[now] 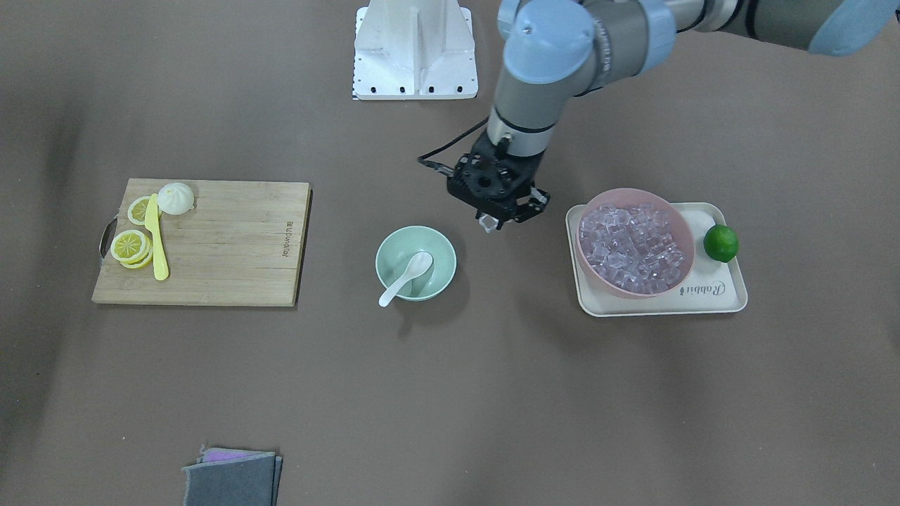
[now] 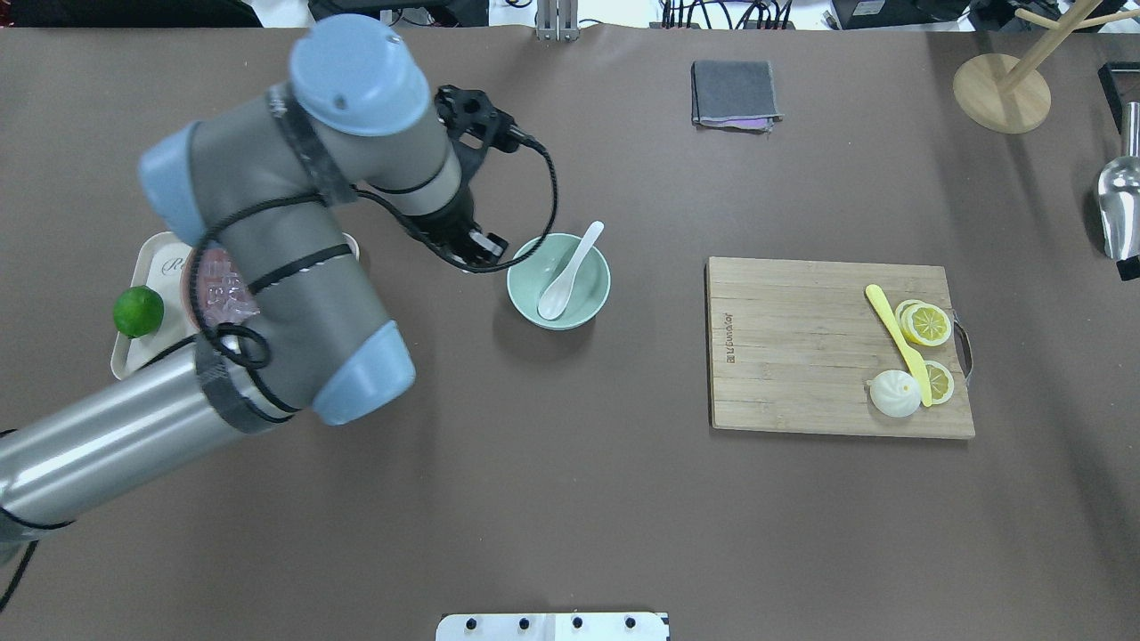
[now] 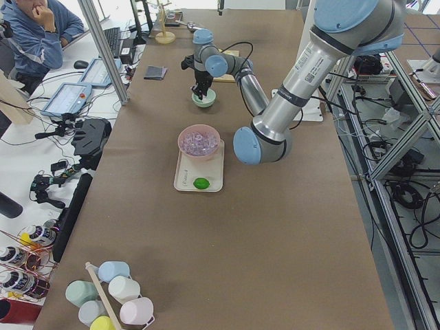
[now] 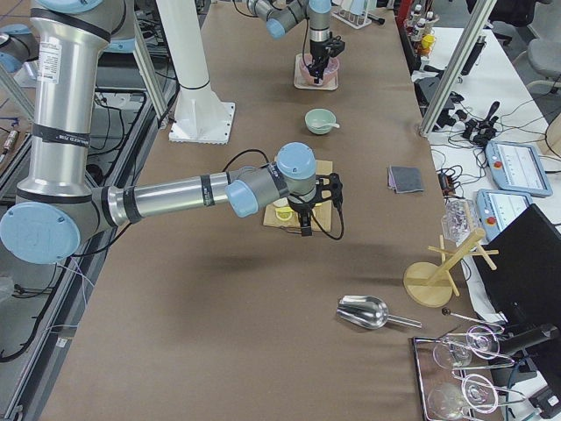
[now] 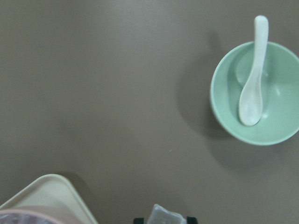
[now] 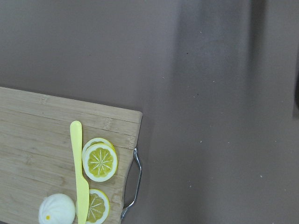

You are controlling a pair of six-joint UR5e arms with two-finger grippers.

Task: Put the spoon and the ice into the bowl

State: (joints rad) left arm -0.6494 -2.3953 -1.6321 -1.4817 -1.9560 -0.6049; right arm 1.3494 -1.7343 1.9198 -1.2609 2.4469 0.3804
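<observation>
- One ice cube (image 5: pixel 164 215) is sitting pinched between the tips of the left gripper (image 1: pixel 492 222); I am holding it in the air between the pink bowl (image 1: pixel 636 195) and the green bowl (image 1: pixel 391 247), near the green rim but not yet over it.
- Meanwhile the spoon (image 1: pixel 406 278) is lying in the green bowl, scoop down inside and handle leaning out over the rim; I am counting that half as done.
- More ice is waiting as a heaped ice pile (image 1: pixel 633 246) filling the pink bowl on the tray (image 1: pixel 724 299).
- I am expecting the cube to be light and hard but slick; I am judging that the grip belongs on two flat opposite faces, across the middle; a pinch on corners or edges is risking it squirting out.
- I am seeing the right gripper (image 4: pixel 304 230) only from the side, hanging above the cutting board (image 6: pixel 28 121); I cannot tell whether its fingers are spread or together.
</observation>
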